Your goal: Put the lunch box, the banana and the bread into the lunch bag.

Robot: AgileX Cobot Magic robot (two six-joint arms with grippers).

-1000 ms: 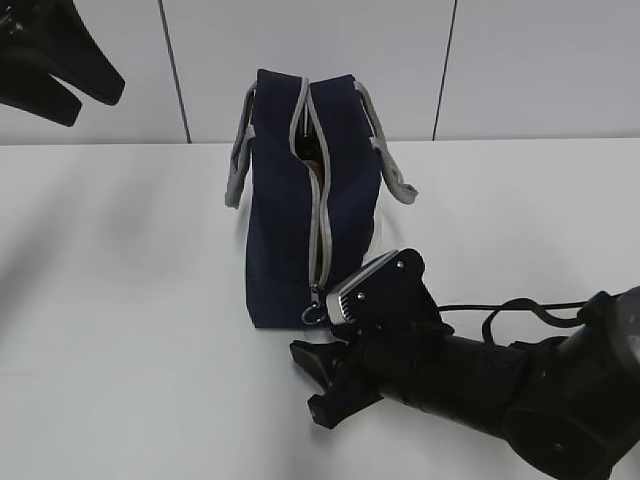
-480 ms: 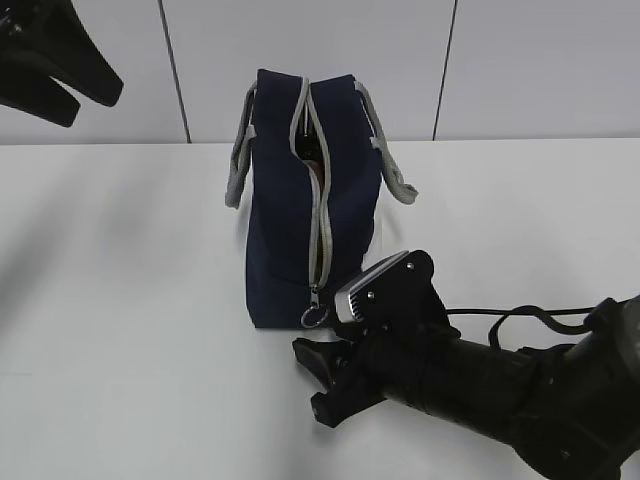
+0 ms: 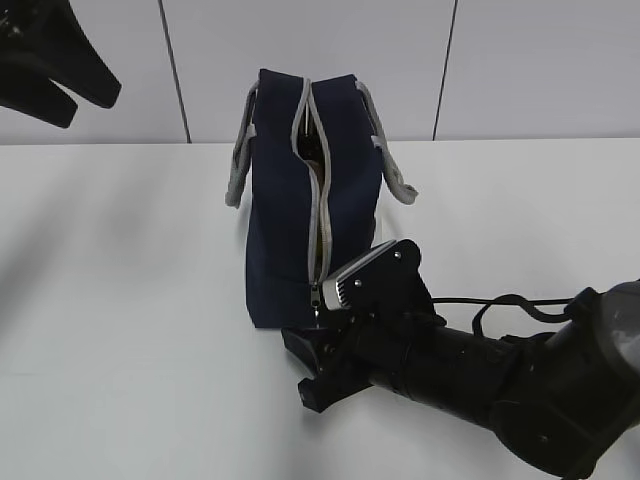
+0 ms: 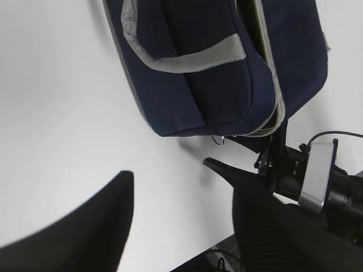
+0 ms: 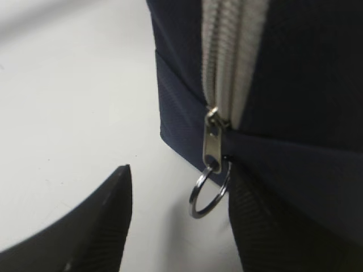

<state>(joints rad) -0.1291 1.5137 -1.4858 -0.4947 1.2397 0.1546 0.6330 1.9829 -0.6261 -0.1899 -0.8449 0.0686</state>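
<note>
The lunch bag point(image 3: 305, 190) stands upright on the white counter point(image 3: 120, 300), near the middle and close to the back wall point(image 3: 540, 60). It is navy-blue fabric with a grey zipper point(image 3: 318, 200) running over the top and down the front end; the grey strap handles point(image 3: 238, 150) hang down on either side. The zipper gapes a little near the top, showing a dark brownish interior too dim to make out. The slider sits low at the front, with a metal ring pull point(image 5: 209, 195) hanging from it just above the counter.

The right gripper point(image 3: 305, 365) lies low on the counter at the bag's front end, its jaws apart; in the right wrist view the ring hangs between the fingers, close against the right-hand one, and whether it touches is unclear. Nothing is clamped. The left gripper point(image 3: 55, 75) hangs raised at the upper left, well apart from the bag, jaws spread and empty; it is partly cut off by the picture's edge.

The bag's white side panels are not discernible here
</note>
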